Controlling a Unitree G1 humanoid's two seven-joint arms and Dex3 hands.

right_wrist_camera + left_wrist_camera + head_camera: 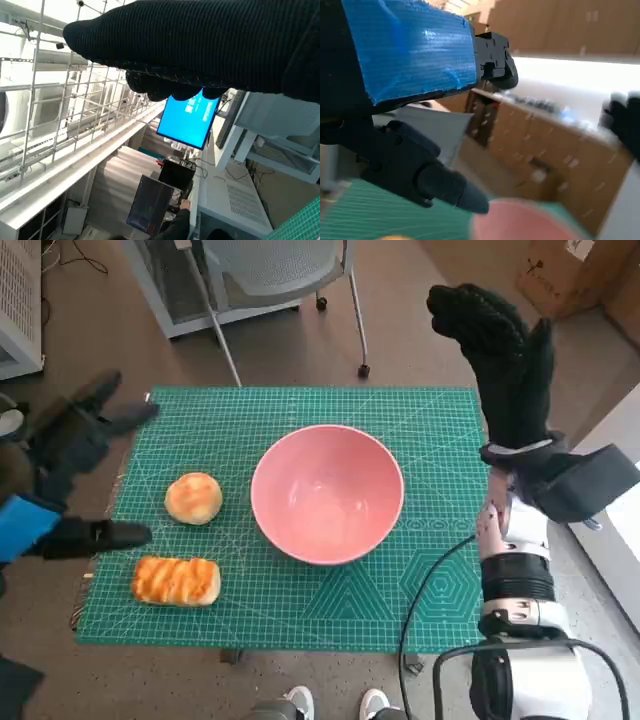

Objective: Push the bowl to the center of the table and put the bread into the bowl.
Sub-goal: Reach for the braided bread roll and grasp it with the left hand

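Head view puts the bun [193, 498] just right of the left hand [70, 445], open and empty; the right hand [500, 350], raised, holds nothing.

The left robot hand [62, 465] is blurred and cut off at the edge, fingers seemingly spread.

Even, bright head view; left wrist view blurred, with window glare.

Mat [440, 570] print: grid lines and faint markings, too small to read.
Blue screen [190, 117]: pale text, blurred, unreadable.
Cardboard box [565, 275] label: illegible.
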